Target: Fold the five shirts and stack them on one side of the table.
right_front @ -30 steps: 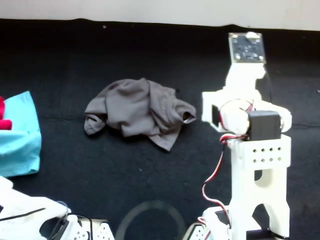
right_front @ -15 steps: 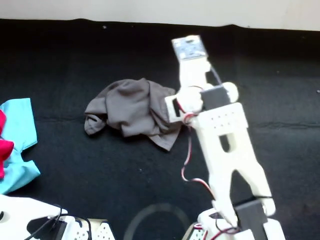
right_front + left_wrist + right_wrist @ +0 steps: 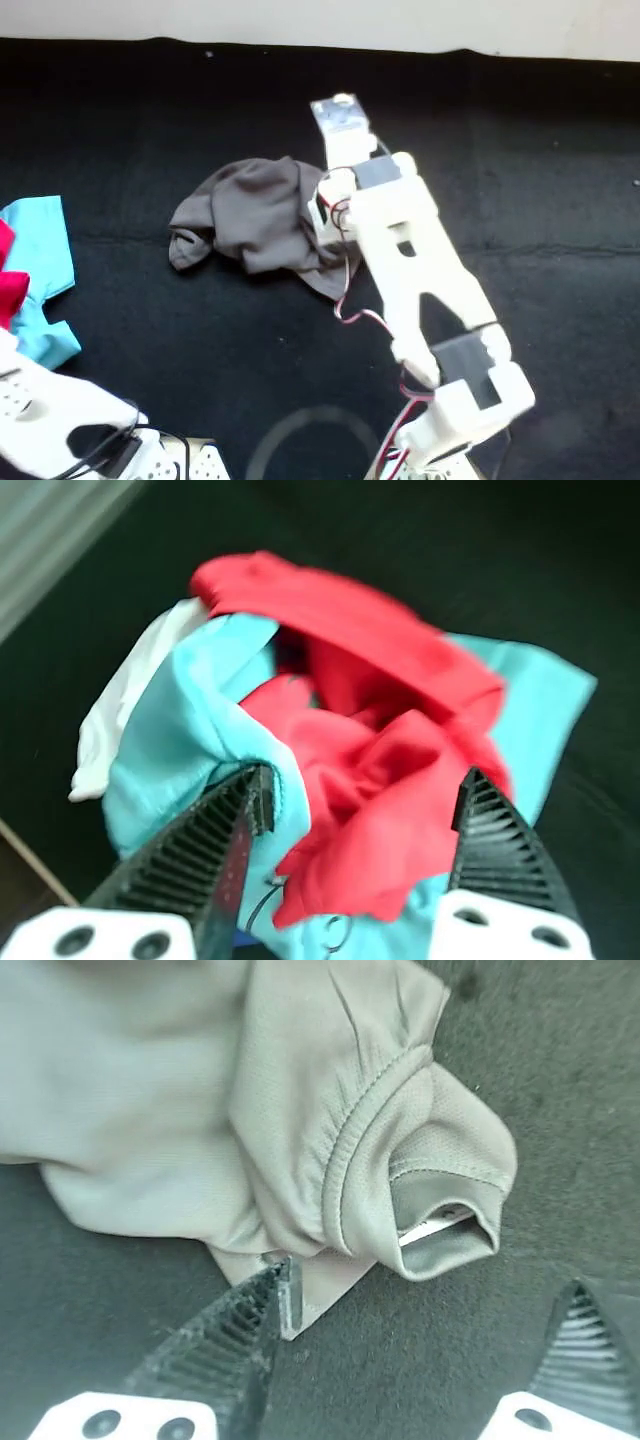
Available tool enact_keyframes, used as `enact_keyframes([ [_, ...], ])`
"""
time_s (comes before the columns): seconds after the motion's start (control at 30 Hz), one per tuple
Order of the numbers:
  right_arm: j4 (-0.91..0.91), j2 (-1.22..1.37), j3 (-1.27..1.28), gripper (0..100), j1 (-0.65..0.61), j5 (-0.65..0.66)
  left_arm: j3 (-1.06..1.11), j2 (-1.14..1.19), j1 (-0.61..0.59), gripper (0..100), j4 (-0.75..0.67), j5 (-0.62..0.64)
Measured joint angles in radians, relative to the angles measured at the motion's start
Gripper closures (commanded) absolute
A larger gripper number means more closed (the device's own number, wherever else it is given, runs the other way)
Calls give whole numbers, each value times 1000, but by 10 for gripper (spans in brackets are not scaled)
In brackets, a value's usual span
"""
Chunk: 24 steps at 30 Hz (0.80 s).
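A crumpled grey shirt (image 3: 250, 215) lies mid-table. My right arm (image 3: 400, 240) leans over its right edge. In the right wrist view, my right gripper (image 3: 432, 1285) hangs open just above the grey shirt (image 3: 300, 1090), its fingers on either side of a rolled cuff or collar opening (image 3: 445, 1225). At the table's left edge lie a teal shirt (image 3: 40, 260) and a red shirt (image 3: 8, 285). My left gripper (image 3: 367, 785) stands open above a pile made of the red shirt (image 3: 380, 680), the teal shirt (image 3: 190, 710) and a white shirt (image 3: 130, 710).
The table is covered in black cloth (image 3: 560, 180), bare to the right of the grey shirt and along the back. The left arm's white base (image 3: 50, 420) sits at the front left corner. A pale wall edge (image 3: 300, 20) runs behind the table.
My right arm swung left from upright and lowered over the grey shirt's right edge. At the left, the teal and red shirts shifted and bunched, and the left arm's body moved.
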Motion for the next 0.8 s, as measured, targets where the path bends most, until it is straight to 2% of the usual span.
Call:
enact_keyframes([
  [0.1,-29,51,0,628,0,0,17,-31,100,712,0,0],
  [0.17,-48,75,0,679,0,0,57,-34,152,712,0,0],
  [0.3,-63,120,0,960,0,0,157,-34,218,712,0,3],
  [0.33,-66,127,0,998,0,0,176,-34,238,712,0,6],
  [0.4,-81,135,0,975,2,0,230,-34,285,712,0,12],
  [0.5,-89,135,-5,991,38,0,324,-34,379,712,0,28],
  [0.6,-80,135,-52,992,132,3,439,-34,488,712,0,41],
  [0.8,-6,137,-226,992,339,101,651,-32,724,712,-18,124],
])
